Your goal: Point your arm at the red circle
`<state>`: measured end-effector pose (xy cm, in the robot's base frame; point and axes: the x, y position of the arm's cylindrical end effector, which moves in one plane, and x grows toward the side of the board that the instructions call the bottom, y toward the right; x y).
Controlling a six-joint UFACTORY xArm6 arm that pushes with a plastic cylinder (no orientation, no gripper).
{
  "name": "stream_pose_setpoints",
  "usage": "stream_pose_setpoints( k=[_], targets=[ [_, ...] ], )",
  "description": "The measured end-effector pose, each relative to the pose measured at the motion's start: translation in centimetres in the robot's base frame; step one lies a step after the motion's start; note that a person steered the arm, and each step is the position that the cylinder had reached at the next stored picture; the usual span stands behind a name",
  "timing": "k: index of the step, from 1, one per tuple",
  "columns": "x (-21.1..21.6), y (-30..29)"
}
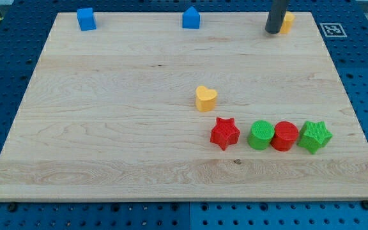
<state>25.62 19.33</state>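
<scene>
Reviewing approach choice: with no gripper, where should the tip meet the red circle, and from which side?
Meet the red circle on its top-facing edge, coming down from the view's top. The green circle and green star flank it closely left and right. My tip stands far above it, beside a yellow block.

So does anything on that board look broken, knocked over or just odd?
Nothing looks damaged or tipped. The one thing hard to read is the yellow block at the view's top right: my tip stands right against it and hides part of it, so its shape is unclear. The green circle, red circle and green star sit packed together.
</scene>
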Motion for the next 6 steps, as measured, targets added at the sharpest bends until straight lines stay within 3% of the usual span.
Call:
stream_pose_setpoints(
  k=[3,4,6],
  targets=[
    [-0.1,1.4],
    [3.1,-0.9],
    [18.1,-1.7]
  ],
)
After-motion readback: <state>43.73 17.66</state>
